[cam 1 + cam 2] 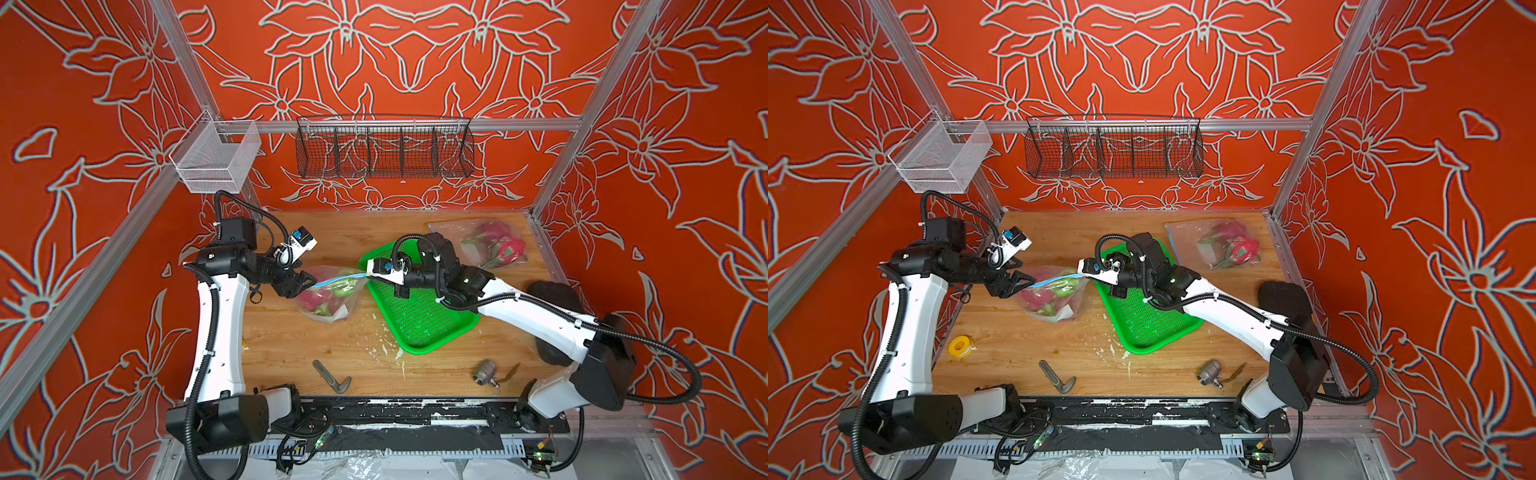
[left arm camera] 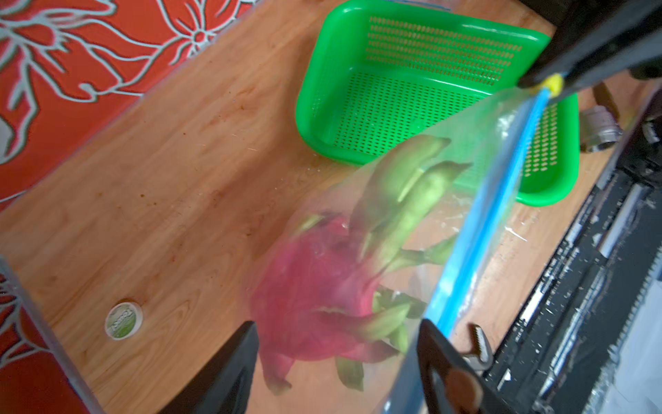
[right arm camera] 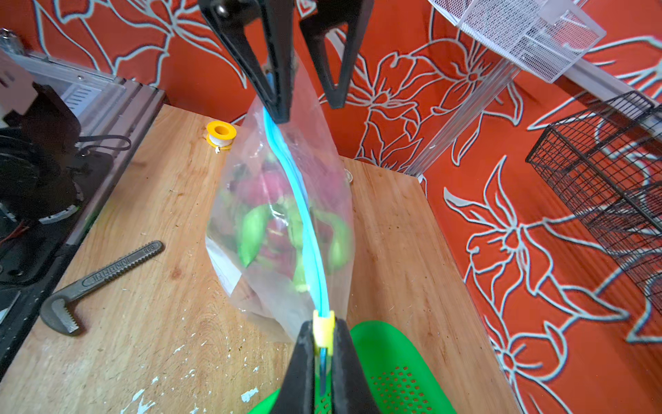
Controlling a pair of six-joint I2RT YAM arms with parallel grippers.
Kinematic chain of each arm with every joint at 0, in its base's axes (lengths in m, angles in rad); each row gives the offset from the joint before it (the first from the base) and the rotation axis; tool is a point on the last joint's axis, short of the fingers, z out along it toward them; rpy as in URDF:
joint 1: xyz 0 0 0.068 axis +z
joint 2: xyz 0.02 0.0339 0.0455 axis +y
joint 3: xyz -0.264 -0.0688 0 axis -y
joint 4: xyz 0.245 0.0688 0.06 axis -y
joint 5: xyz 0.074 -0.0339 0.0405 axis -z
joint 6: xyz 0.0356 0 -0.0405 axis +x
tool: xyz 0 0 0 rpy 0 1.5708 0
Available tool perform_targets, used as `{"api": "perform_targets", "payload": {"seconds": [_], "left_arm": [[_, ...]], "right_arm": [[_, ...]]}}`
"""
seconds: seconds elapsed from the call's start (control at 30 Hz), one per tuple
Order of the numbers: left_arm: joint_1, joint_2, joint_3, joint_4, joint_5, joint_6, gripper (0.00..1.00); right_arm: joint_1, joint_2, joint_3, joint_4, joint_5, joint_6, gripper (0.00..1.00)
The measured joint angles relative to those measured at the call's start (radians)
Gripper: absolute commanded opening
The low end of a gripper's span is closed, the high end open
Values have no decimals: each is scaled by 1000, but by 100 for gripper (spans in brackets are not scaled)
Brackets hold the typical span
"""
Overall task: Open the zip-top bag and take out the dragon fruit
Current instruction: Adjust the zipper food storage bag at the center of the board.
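A clear zip-top bag (image 1: 332, 305) stands on the wooden table (image 1: 291, 349) with a pink, green-scaled dragon fruit (image 2: 315, 294) inside it. Its blue zip strip (image 3: 304, 229) is stretched between my two grippers. My right gripper (image 3: 323, 324) is shut on the yellow slider (image 3: 323, 331) at the strip's end over the green tray (image 1: 419, 328). At the strip's other end is my left gripper (image 2: 338, 324), open, with its jaws wide apart on either side of the bag's top; one finger (image 3: 277, 93) touches the strip. In both top views the grippers (image 1: 309, 284) (image 1: 1081, 274) face each other across the bag (image 1: 1054, 309).
A second bag (image 1: 453, 237) holding dragon fruit (image 1: 505, 249) lies at the back right. A wrench (image 1: 330, 376), a metal fitting (image 1: 484, 372) and a yellow tape roll (image 1: 960, 345) lie near the front. A black pad (image 1: 548, 291) sits at the right edge. Wire baskets (image 1: 384, 147) hang on the back wall.
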Motion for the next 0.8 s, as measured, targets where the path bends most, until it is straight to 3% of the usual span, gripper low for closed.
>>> {"api": "perform_targets", "payload": {"seconds": [0.17,0.27,0.37,0.57,0.63,0.7,0.8], "left_arm": [[-8,-53,-66,-84,13,61,33],[-8,-113,-123,-113,14,77,26],[-8,-172,-155,-130,24,91,6],[-8,-249,-175,-107,100,17,0],[-8,-264,-202,-81,129,-19,0],[-8,-281,-241,-56,149,-53,0],[-8,-303,-298,-26,167,-118,0]], "right_arm": [[0,58,50,8,31,2,1],[0,138,126,26,37,16,1],[0,204,185,56,34,37,5],[6,313,327,116,15,94,8],[9,323,341,141,8,117,14],[10,320,326,174,10,137,35],[6,291,245,242,62,173,53]]}}
